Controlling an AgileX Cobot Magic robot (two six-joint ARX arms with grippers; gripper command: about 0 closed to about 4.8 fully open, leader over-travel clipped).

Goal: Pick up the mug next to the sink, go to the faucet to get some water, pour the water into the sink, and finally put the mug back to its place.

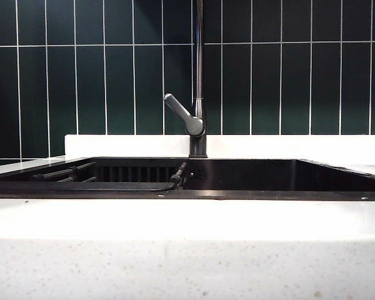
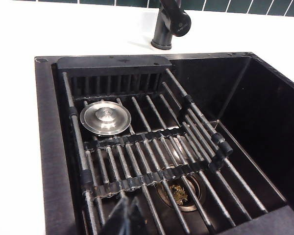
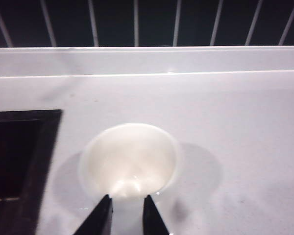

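1. My right gripper [image 3: 127, 211] is holding its fingers partly apart over the near rim of the mug [image 3: 130, 161], not yet gripping it.
2. My left gripper [image 2: 126, 215] is hanging pinched shut, empty, above the sink [image 2: 49, 147] rack [image 2: 152, 161].

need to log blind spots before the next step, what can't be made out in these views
- Mug handle and logo: right wrist view looks down on its rim; exterior view cuts it off at the right edge.
- Right gripper distance: jaws are over the near rim, gap to it unclear.
- Left gripper: only dark tips at the left wrist view's edge.
- Faucet spout: cut off at the top.
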